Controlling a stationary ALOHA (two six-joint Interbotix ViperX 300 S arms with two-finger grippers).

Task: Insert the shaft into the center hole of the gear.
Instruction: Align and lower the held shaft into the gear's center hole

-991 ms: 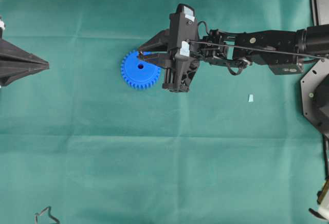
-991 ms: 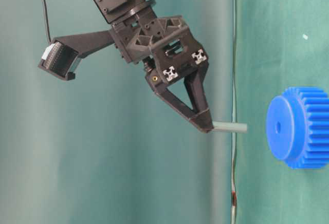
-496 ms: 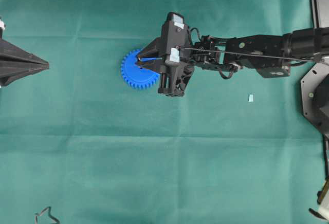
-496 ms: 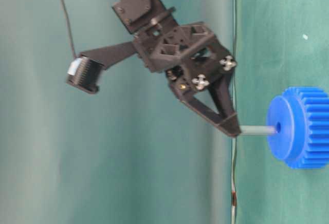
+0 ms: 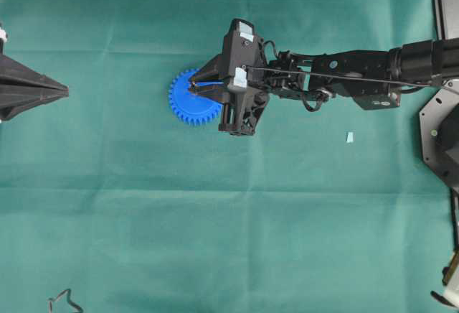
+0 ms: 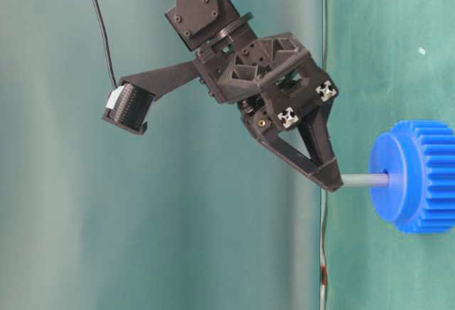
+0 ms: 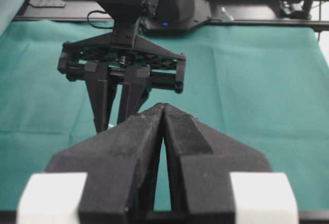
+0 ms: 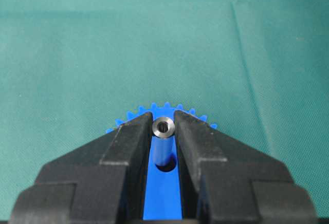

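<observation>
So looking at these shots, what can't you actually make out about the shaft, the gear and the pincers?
- How deep the shaft sits in the center hole: in the table-level view its tip vanishes into the gear.
- Center hole, overhead view: covered by the right pincer.
- Gear, right wrist view: mostly behind the pincer fingers.
- Gear, left wrist view: hidden behind the shut left pincer.
</observation>
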